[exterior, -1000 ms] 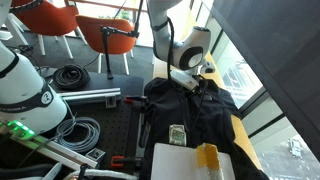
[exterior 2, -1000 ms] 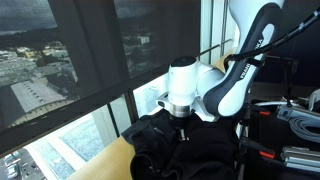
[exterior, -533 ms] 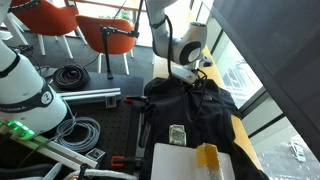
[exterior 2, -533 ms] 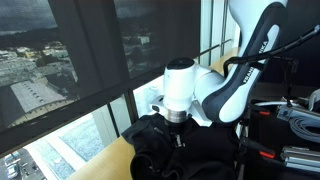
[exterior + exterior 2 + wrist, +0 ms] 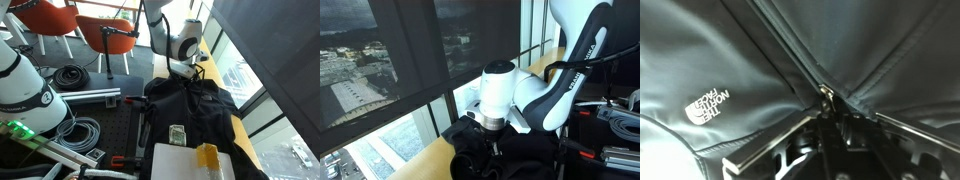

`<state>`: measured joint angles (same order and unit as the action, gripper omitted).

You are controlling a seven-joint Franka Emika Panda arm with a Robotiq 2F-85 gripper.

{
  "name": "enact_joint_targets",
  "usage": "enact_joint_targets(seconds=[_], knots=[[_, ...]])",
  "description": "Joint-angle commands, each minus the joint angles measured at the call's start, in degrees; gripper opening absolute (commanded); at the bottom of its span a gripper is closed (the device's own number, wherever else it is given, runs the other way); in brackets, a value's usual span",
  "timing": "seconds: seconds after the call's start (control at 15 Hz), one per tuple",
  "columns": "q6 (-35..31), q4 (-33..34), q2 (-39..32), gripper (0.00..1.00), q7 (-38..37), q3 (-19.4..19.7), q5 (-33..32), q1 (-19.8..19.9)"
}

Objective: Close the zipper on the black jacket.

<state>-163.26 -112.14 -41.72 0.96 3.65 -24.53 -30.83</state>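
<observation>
Black jacket (image 5: 740, 50) is being zipped, it seems: zipper (image 5: 826, 96) is being pinched tight by the gripper (image 5: 830, 110); next, steady pulling along the teeth ahead.

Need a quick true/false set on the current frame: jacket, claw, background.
1. The black jacket lies spread out flat. True.
2. The claw hangs open, clear of the fabric. False: it is closed on the zipper.
3. The wrist view shows a white logo on the jacket. True.
4. The chairs in the background are blue. False: they are orange.
</observation>
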Motion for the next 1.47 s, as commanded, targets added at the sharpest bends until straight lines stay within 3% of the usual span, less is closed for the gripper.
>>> enact_joint_targets(seconds=[0.0, 0.6, 1.4], knots=[[-1.94, 2.61, -1.85, 0.02, -1.76, -0.01, -1.59, -1.86], [-3.03, 2.9, -1.65, 0.02, -2.06, 0.76, -3.62, -6.38], [-3.51, 3.42, -1.15, 0.02, -1.95, 2.4, -4.9, -7.92]])
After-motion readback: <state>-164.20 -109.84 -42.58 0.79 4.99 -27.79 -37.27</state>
